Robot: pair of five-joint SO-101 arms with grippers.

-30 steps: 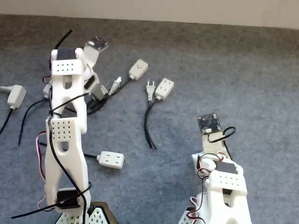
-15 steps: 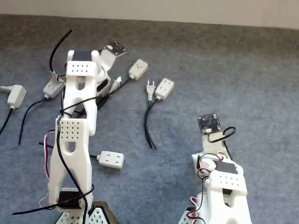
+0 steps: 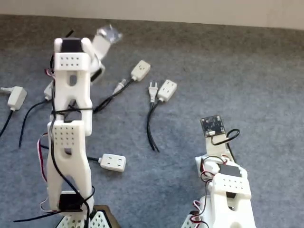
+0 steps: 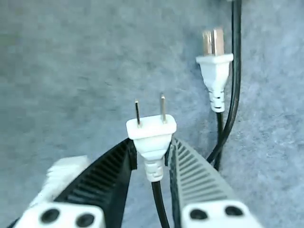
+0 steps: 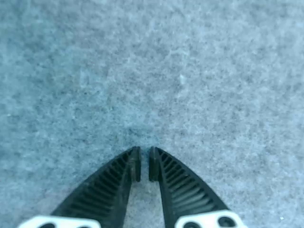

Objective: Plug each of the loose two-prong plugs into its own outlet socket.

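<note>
Plug in grip: the held plug point(image 4: 151, 133) is white with two prongs that point away from the left tool; its black cord runs back between the fingers.
Left tool point(image 4: 151, 148): narrow, clamped on the held plug's neck just under its body.
Second plug point(image 4: 215, 71): white, lying on the grey surface point(image 3: 256, 85) just ahead of and beside the held plug, prongs pointing the same way, a black cord alongside it.
Third plug point(image 3: 152, 89): lying just beside the middle socket point(image 3: 167, 89), not inserted.
Other sockets: far socket point(image 3: 140, 70) beyond the middle one; near socket point(image 3: 113, 162) beside the left arm's lower link, well apart from the rest.
White block point(image 3: 17, 97): at the left edge; what kind it is cannot be told.
Writing: marks on the camera board point(image 3: 213, 125) are too small to read.
Left arm point(image 3: 71, 95): stretched far out, its upper link above a tangle of cords.
Right arm point(image 3: 228, 185): folded back at the near edge.
Right tool point(image 5: 144, 164): closed to a thin slit, holding nothing, pointing at bare surface.
Open room: a wide bare stretch lies between the right arm and the far edge.
</note>
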